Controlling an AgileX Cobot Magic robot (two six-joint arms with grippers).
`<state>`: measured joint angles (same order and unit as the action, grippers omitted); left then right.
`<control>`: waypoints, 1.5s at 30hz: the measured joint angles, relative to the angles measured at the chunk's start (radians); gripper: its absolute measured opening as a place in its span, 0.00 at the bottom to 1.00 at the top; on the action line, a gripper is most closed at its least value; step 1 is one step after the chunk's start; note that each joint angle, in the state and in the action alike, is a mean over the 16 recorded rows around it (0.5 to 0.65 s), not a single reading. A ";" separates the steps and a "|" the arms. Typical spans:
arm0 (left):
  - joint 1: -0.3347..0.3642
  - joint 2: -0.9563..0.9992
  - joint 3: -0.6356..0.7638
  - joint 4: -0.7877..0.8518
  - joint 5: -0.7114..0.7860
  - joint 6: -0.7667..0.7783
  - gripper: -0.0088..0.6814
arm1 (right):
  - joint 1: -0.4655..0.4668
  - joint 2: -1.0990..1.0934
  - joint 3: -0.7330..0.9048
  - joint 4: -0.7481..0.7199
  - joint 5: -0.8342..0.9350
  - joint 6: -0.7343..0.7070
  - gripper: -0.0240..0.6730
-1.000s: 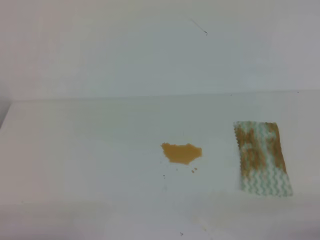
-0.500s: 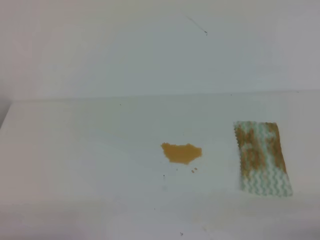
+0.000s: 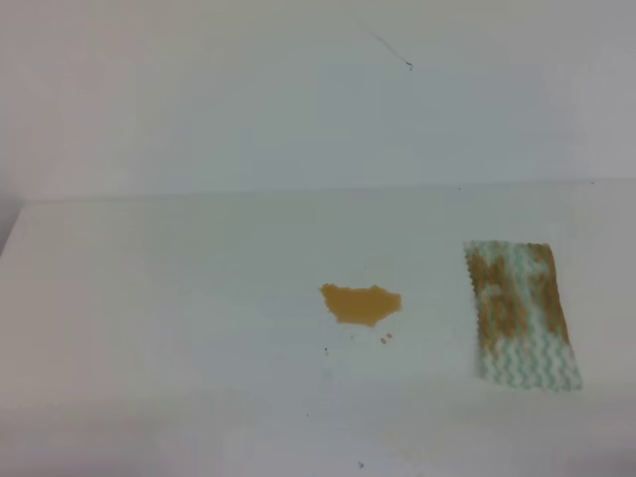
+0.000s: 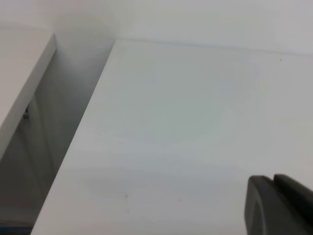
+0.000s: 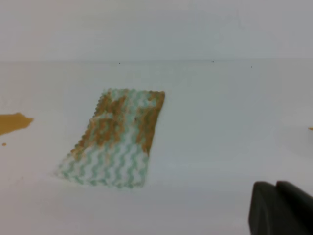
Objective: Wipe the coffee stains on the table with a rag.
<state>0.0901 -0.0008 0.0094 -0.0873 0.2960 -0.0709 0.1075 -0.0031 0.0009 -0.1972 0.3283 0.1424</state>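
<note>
The right tool (image 5: 276, 208) shows as a dark tip at the lower right corner of its wrist view, its jaws closed together on nothing and well apart from the rag (image 5: 115, 137); the left tool (image 4: 279, 205) likewise shows only a dark tip over bare tabletop (image 4: 186, 122), and I cannot tell how wide it stands. The tabletop is plain white, meeting a white wall (image 3: 298, 99) along its far edge. One rag (green-striped, brown-blotched) lies flat toward the right edge, and one patch of coffee stains (image 3: 360, 302) sits near the middle with a few droplets.

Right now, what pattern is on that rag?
Pale green wavy stripes with orange-brown blotches on the rag, clearest from the right wrist.
</note>
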 joint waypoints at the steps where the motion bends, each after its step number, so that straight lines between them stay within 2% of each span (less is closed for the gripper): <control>1: 0.000 0.000 -0.002 0.000 0.000 0.000 0.01 | 0.000 0.000 0.000 0.000 0.000 0.000 0.03; 25: 0.000 -0.002 0.002 0.000 0.000 0.000 0.01 | 0.000 0.000 0.000 0.000 -0.008 0.000 0.03; 45: 0.000 0.000 0.002 0.000 0.000 0.000 0.01 | 0.000 0.000 0.000 0.021 -0.167 0.033 0.03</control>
<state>0.0901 -0.0008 0.0117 -0.0874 0.2960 -0.0709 0.1075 -0.0031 0.0009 -0.1761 0.1610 0.1751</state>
